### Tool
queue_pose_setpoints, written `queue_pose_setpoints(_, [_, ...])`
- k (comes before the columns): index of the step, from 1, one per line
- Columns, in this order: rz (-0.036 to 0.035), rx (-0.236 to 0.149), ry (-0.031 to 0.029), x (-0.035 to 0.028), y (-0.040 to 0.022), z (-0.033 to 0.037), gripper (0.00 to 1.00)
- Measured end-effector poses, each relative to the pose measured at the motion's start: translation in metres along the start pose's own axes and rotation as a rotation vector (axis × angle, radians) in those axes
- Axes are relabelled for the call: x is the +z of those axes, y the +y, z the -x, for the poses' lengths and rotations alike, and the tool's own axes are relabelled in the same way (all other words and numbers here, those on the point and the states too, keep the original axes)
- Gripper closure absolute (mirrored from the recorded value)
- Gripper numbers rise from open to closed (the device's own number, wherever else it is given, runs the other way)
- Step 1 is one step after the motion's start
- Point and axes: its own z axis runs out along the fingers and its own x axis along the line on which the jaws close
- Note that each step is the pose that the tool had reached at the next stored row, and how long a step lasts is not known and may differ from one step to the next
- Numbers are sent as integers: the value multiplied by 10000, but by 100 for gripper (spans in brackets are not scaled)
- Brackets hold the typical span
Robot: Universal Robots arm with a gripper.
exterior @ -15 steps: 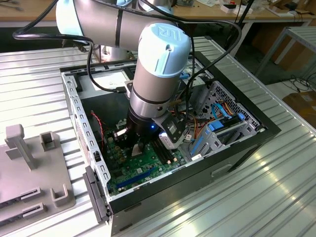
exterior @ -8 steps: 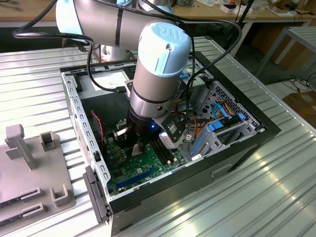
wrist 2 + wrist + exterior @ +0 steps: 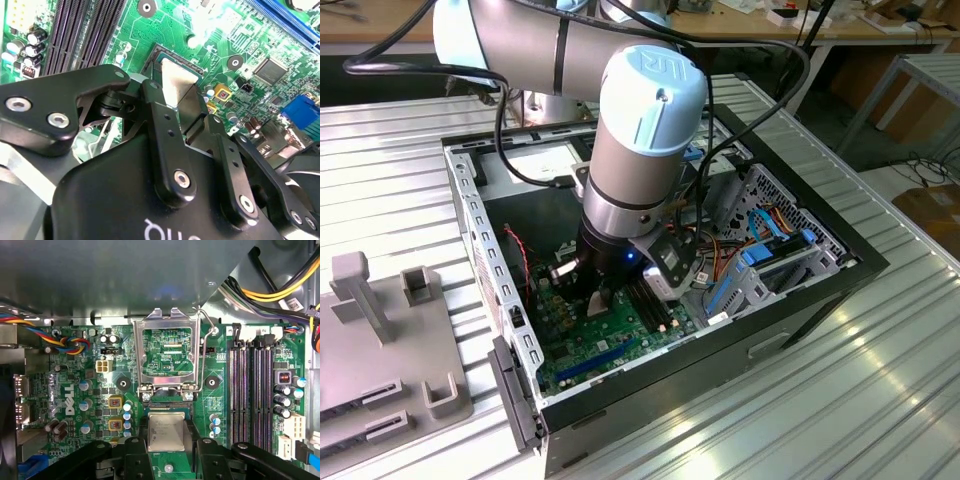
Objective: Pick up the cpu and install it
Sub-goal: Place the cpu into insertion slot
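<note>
The cpu (image 3: 166, 431) is a small square chip with a silvery-grey top, and my gripper (image 3: 167, 429) is shut on it by two opposite edges. Black fingers (image 3: 192, 435) press on either side. It hangs level just over the socket (image 3: 167, 405) on the green motherboard (image 3: 75, 390); I cannot tell whether it touches. The socket's metal frame (image 3: 166, 357) stands flipped open behind it. In the second wrist view the cpu (image 3: 177, 82) shows between the fingers (image 3: 156, 102) above the socket. In the exterior view the gripper (image 3: 600, 300) is low inside the computer case (image 3: 820, 290).
Long black memory slots (image 3: 252, 390) run beside the socket. Coloured cable bundles (image 3: 70, 345) lie along the case wall. A drive cage with blue parts (image 3: 760, 260) fills the case's side at the exterior view's right. A grey fixture (image 3: 380, 330) stands on the table (image 3: 770, 410) outside.
</note>
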Motion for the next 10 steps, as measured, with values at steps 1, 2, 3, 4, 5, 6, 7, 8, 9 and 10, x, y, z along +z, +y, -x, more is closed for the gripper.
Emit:
queue_pose_setpoints(1, [-2,-54,1,0,0,0,61])
queue_pose_setpoints(2, [-3,-65,1,0,0,0,61])
queue_pose_setpoints(3, [-3,-69,1,0,0,0,61])
queue_pose_setpoints(4, [-3,-70,1,0,0,0,61])
queue_pose_setpoints(5, [-3,-71,1,0,1,1,61])
queue_pose_setpoints(6, [-12,-71,1,-3,1,1,61])
queue_pose_setpoints(7, [-19,-71,2,-7,2,1,61])
queue_pose_setpoints(8, [-22,-71,1,-9,2,1,61])
queue_pose_setpoints(9, [-22,-70,0,-11,2,0,61])
queue_pose_setpoints(10, [-25,-70,1,-14,2,0,61])
